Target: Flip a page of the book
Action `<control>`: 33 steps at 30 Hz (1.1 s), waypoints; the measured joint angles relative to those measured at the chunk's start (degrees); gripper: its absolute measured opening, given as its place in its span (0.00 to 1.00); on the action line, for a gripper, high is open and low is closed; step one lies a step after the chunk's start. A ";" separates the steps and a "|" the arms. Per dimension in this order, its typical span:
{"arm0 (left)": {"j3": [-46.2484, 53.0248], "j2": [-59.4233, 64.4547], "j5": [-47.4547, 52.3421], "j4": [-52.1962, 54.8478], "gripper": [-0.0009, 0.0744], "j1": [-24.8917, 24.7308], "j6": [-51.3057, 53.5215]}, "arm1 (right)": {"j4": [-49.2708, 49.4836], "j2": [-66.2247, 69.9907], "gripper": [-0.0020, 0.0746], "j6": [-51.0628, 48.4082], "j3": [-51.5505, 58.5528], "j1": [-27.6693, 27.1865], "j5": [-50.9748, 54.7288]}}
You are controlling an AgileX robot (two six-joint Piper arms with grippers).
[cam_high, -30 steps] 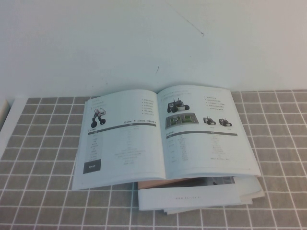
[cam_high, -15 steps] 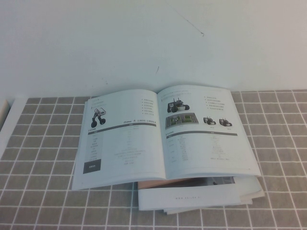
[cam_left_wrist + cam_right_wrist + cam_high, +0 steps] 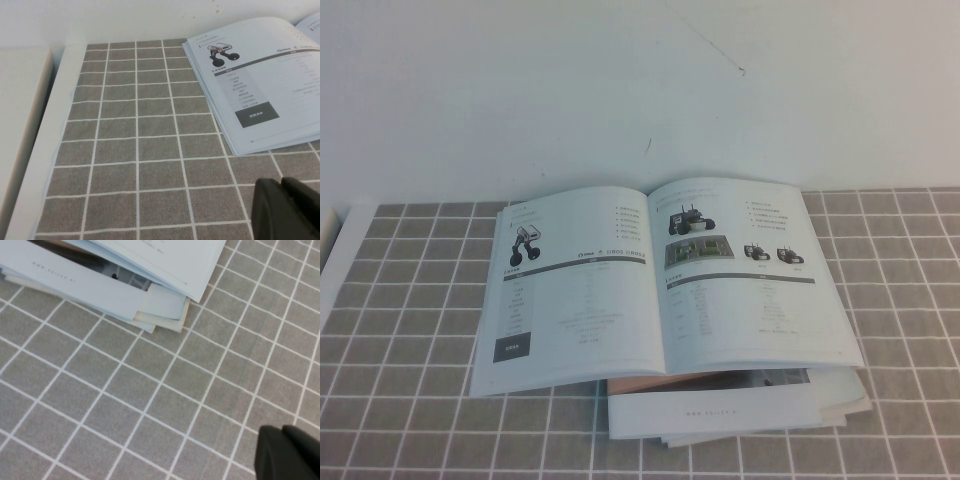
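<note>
Right gripper (image 3: 289, 452) sits closed and empty above the grey checked cloth (image 3: 410, 300), near the corner of the pile of plain booklets (image 3: 740, 410); the left gripper (image 3: 287, 210) hangs over the cloth near the book's (image 3: 660, 275) left corner, and it is closed and empty too. That book lies open on top of the pile against the white wall (image 3: 620, 80), its right-hand page (image 3: 750, 270) flat with the black wheeled robot above two small photos, and neither gripper touches it.
</note>
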 joint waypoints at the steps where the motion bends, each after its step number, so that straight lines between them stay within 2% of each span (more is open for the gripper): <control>1: 0.00 0.00 0.03 0.00 0.01 0.00 0.00 | 0.00 0.00 0.02 0.00 0.00 0.00 0.00; 11: -0.09 0.00 0.15 0.00 0.01 0.00 0.09 | 0.00 -0.23 0.02 0.00 0.00 -0.13 0.00; 18: -0.09 0.00 0.15 0.00 0.01 0.04 0.21 | -0.22 -5.32 0.02 0.12 0.00 -4.53 -0.21; 26: -0.09 0.00 0.15 0.13 0.01 0.04 0.21 | 0.18 -9.66 0.02 2.78 0.12 -8.27 -11.97; 33: -0.09 0.00 0.27 0.13 0.01 0.04 0.21 | -1.87 -13.81 0.02 3.02 3.41 -9.16 -16.80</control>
